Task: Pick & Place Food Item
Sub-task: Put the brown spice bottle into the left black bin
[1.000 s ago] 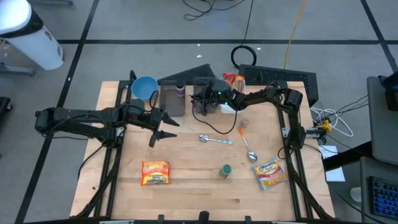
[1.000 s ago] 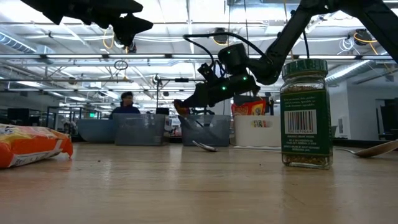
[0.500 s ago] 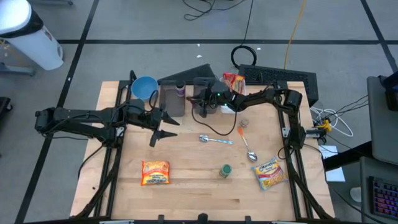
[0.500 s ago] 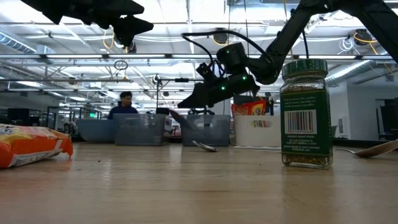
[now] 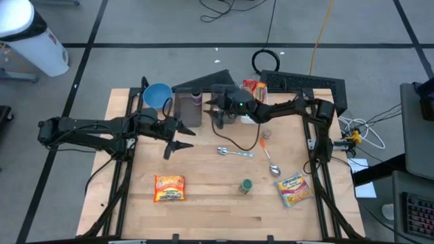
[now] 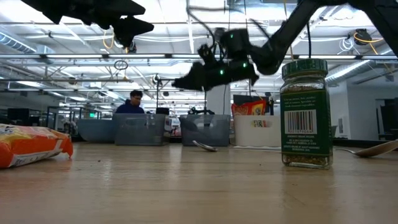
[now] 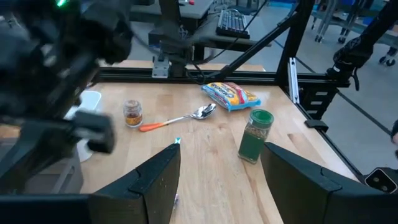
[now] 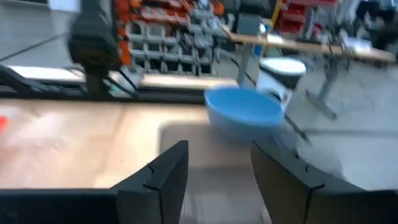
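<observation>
Right gripper I see open and empty above the grey bins by the table's far edge; left gripper open nearby

Light wood-grain surface. Blue bowl at 11 o'clock. Green-lidded jar at 6 o'clock. Orange-and-yellow packet at 7 o'clock. Yellow, multicoloured-print packet at 5 o'clock. Orange-handled spoon right of centre.

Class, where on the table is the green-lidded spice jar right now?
In the high view, the spice jar stands near the front edge, between the orange noodle packet and the yellow packet.
</observation>
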Robot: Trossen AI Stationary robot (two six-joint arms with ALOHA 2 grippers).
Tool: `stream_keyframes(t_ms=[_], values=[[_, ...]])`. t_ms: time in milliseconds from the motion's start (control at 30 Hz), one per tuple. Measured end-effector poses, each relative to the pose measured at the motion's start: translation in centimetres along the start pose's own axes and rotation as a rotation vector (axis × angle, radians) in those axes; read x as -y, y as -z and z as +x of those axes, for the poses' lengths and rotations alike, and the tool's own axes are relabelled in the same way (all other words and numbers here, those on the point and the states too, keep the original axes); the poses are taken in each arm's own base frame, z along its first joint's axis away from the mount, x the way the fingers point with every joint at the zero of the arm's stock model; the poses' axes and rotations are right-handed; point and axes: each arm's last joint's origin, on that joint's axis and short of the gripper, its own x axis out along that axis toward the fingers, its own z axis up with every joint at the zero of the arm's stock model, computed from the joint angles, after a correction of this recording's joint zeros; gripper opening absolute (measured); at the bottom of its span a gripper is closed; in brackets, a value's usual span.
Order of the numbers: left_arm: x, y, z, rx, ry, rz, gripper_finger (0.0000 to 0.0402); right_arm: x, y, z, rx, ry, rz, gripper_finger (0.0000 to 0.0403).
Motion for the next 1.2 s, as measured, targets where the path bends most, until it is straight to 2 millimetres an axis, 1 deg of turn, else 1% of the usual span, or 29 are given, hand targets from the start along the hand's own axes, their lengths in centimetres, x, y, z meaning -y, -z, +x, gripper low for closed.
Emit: stream_keyframes(t_ms=[167, 267, 400, 433, 500, 567, 667, 733, 800, 933, 1033, 1200], values=[[-0.1, 0.0, 0.0, 0.001, -0.03, -0.001, 0.0234, -2.4, -3.9, -0.8, 0.097, -0.05, -0.076, 0.0178], [-0.1, -0.1, -0.4, 0.001, -0.077, 0.002, 0.0234, -3.8, -6.7, -1.9, 0.166, -0.075, -0.114, 0.0177], [0.0, -0.8, -1.9, -0.036, -0.191, -0.003, 0.0234, -5.4, -10.2, -4.2, 0.219, -0.098, -0.185, 0.0172], [0.1, -0.9, -2.3, -0.046, -0.211, -0.004, 0.0234, -5.8, -10.8, -5.0, 0.228, -0.092, -0.203, 0.0171], [0.2, -1.3, -3.1, -0.034, -0.228, -0.006, 0.0234, -6.7, -11.7, -6.5, 0.239, -0.025, -0.222, 0.0169], [0.4, -1.4, -3.6, -0.02, -0.227, -0.017, 0.0234, -7.6, -11.6, -8.1, 0.223, 0.048, -0.24, 0.0169], [0.6, -1.1, -4.3, -0.055, -0.24, -0.07, 0.0234, -9.1, -10.5, -10.7, 0.185, 0.1, -0.268, 0.0169], [0.6, -0.6, -4.5, -0.099, -0.26, -0.101, 0.0234, -9.9, -9.7, -12.5, 0.174, 0.107, -0.252, 0.0167], [0.6, -0.1, -4.5, -0.144, -0.278, -0.131, 0.0234, -10.7, -8.6, -14.1, 0.177, 0.083, -0.199, 0.0167], [0.4, 0.3, -4.0, -0.181, -0.283, -0.165, 0.0234, -11.8, -6.4, -16.8, 0.193, 0.019, -0.066, 0.0169], [0.2, 0.5, -3.5, -0.202, -0.284, -0.176, 0.0234, -12.4, -5.0, -18.4, 0.216, -0.015, 0.024, 0.0168], [-0.2, 1.0, -2.1, -0.234, -0.293, -0.233, 0.0234, -12.9, -2.1, -20.2, 0.198, -0.056, 0.133, 0.0167]])
